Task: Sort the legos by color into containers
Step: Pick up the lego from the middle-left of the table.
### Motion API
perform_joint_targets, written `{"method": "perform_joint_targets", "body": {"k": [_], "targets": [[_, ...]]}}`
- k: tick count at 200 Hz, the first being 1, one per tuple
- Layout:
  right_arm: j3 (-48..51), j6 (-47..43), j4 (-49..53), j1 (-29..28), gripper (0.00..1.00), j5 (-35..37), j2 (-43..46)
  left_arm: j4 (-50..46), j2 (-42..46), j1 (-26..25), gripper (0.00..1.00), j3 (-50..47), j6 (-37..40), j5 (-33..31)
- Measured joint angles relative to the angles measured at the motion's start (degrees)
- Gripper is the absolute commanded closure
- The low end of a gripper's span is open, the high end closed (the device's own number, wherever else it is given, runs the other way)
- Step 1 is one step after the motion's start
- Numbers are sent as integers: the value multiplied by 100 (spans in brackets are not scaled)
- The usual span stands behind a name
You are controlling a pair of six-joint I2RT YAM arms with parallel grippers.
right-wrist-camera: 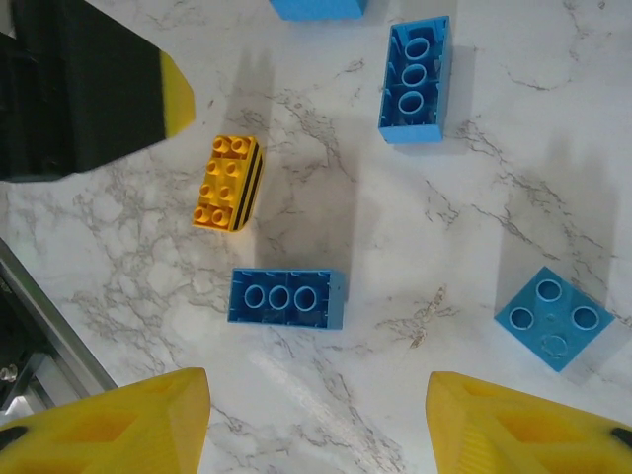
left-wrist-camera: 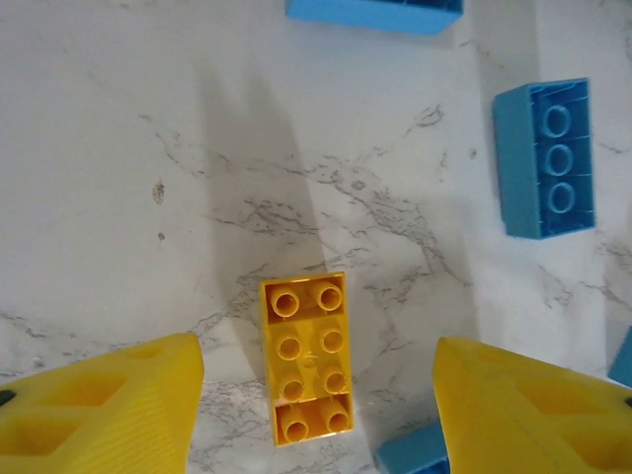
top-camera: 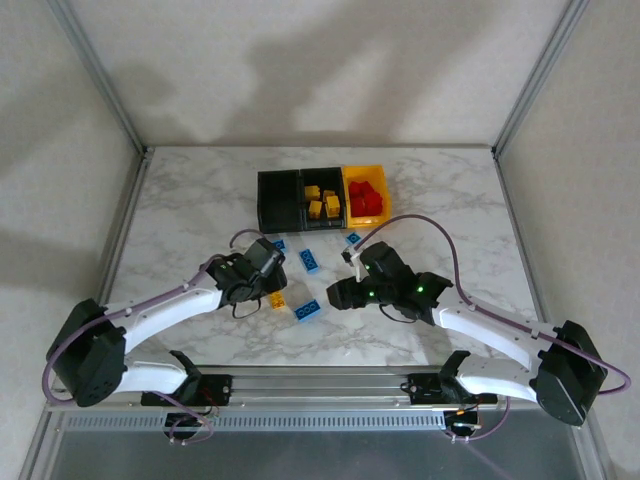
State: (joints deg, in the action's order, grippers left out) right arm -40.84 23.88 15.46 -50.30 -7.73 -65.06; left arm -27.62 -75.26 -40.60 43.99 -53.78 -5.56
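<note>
Nearest the arms, the left gripper [left-wrist-camera: 316, 390] hangs low over the desk [top-camera: 200, 200] with its jaws apart and nothing in them. A long yellow brick [left-wrist-camera: 306, 360] lies studs-up between the two fingers, touching neither. This looks like the approach to a pick. The next move calls for dropping a little, closing across the brick's narrow sides, then carrying it to the far side. Beside it, the right gripper [right-wrist-camera: 316, 415] is also open and holds nothing. It is aimed at an oblong blue brick [right-wrist-camera: 286, 298] lying upside down just ahead. A blue square brick [right-wrist-camera: 551, 318] and another oblong one [right-wrist-camera: 415, 79] lie farther off. At the back stands the row of bins. The middle black bin [top-camera: 322, 222] holds yellow bricks, so the yellow one belongs there. The yellow bin [top-camera: 366, 172] holds the red ones. I can make out no bricks in the left black bin [top-camera: 278, 200], so it is probably meant for the blue bricks waiting on the desk.
</note>
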Motion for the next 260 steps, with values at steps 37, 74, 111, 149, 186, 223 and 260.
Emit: {"method": "perform_joint_targets", "body": {"k": [37, 74, 111, 149, 186, 223, 260], "targets": [[0, -17, -2, 0, 40, 15, 2, 212, -734, -278, 36, -2, -57, -7], [2, -15, 13, 0, 40, 46, 118, 236, -1198, -380, 40, 0, -122, -68], [2, -15, 17, 0, 41, 85, 192, 199, -1366, -400, 59, 22, -160, -197], [4, -15, 17, 0, 41, 168, 192, 164, -1373, -431, 69, 70, -160, -258], [59, -13, 15, 0, 41, 166, 225, 188, -1338, -444, 68, 417, -153, -260], [74, 90, 33, 2, 41, 273, 459, 184, -1355, -444, 68, 1104, 0, -267], [70, 367, 116, 170, 40, 518, 586, 247, -1821, -442, 68, 2074, 186, -284]]}}
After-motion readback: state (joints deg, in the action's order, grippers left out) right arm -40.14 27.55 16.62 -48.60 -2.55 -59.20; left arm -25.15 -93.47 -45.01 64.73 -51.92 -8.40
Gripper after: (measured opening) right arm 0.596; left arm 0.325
